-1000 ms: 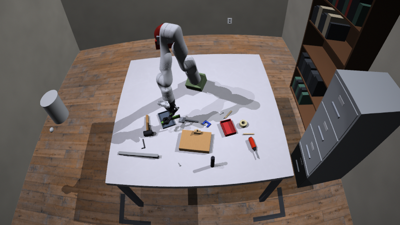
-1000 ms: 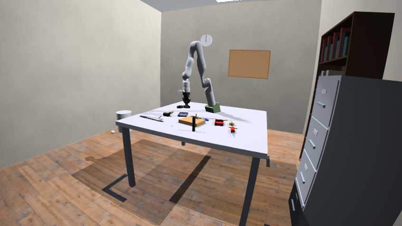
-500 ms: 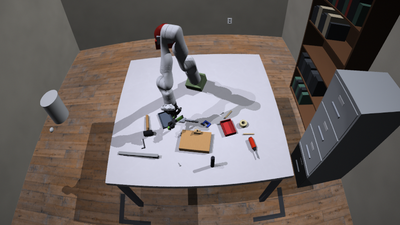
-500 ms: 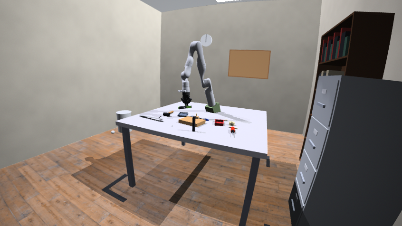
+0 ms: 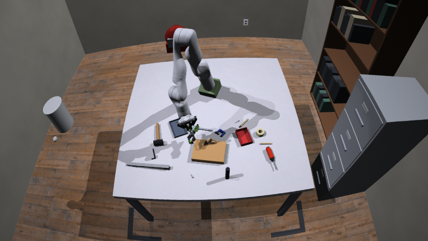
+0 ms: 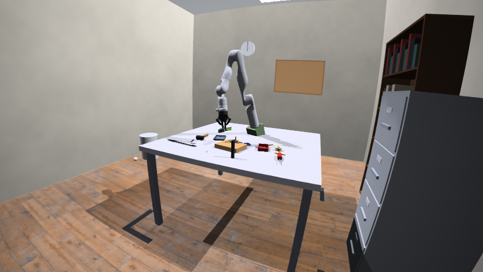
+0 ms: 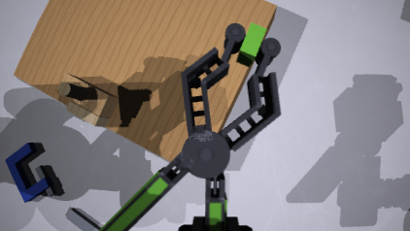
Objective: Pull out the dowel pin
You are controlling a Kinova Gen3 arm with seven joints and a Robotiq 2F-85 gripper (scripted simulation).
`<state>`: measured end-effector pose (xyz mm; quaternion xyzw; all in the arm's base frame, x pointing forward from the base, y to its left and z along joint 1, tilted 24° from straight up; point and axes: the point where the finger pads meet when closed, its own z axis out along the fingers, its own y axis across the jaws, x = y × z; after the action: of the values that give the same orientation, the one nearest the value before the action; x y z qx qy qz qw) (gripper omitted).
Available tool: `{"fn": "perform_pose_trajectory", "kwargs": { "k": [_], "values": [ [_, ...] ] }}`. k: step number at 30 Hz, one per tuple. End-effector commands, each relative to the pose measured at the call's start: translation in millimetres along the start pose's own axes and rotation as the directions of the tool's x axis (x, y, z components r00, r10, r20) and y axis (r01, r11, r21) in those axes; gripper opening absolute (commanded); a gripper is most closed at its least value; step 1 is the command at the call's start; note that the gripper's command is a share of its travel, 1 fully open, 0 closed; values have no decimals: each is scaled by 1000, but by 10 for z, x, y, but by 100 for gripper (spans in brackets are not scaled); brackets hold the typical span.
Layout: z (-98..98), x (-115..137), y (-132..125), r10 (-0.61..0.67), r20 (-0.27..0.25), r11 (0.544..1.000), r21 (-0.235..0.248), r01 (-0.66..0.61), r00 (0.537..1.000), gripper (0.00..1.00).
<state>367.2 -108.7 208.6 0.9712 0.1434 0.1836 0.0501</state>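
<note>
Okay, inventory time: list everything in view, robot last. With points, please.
table (image 5: 149, 187) (image 6: 189, 154) (image 7: 350, 29): one, white, centre
bench board (image 5: 209, 155) (image 6: 226, 147) (image 7: 146, 29): one, tan, on table
wooden block (image 5: 212, 142) (image 7: 94, 112): one, tan, on board
dowel pin (image 7: 65, 89): one, tan, in block
spring clamp (image 5: 196, 128) (image 6: 229, 128) (image 7: 206, 152): one, black-green, gripped
on table too:
trays: one red (image 5: 244, 136) (image 6: 263, 147), one slate (image 5: 177, 128) (image 6: 219, 137)
C-shaped clamp (image 5: 221, 130) (image 7: 18, 180): one, blue
mallet (image 5: 158, 142) (image 6: 200, 137): one, black-headed
tape-like ring (image 5: 257, 133): one, cream
red-handled tool (image 5: 269, 153) (image 6: 279, 155): one
sticks (image 5: 244, 122) (image 5: 265, 143): two, tan
L-shaped key (image 5: 154, 154): one, black
bar (image 5: 147, 165): one, grey
cylinder (image 5: 227, 173) (image 6: 232, 148): one, black
long tool (image 5: 205, 129) (image 7: 82, 218): one, grey
around room:
bin (image 5: 58, 115) (image 6: 148, 146): one, grey, floor
ball (image 5: 54, 138) (image 6: 135, 158): one, white, floor
bookshelf (image 5: 341, 59) (image 6: 442, 50): one, brown, wall
cabinet (image 5: 392, 92) (image 6: 432, 169): one, grey-black, beside bookshelf
clock (image 6: 248, 50): one, white, wall
pinboard (image 6: 299, 78): one, tan, wall
robot:
arm (image 5: 179, 70) (image 6: 241, 74): one, grey-white, table
gripper (image 5: 189, 127) (image 6: 223, 126) (image 7: 215, 226): one, black, arm's end
</note>
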Motion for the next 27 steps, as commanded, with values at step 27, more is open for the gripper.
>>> {"fn": "perform_pose_trajectory", "kwargs": {
  "k": [27],
  "values": [
    [43,829,-91,-769,19,639,12,769,639,10]
  ]
}}
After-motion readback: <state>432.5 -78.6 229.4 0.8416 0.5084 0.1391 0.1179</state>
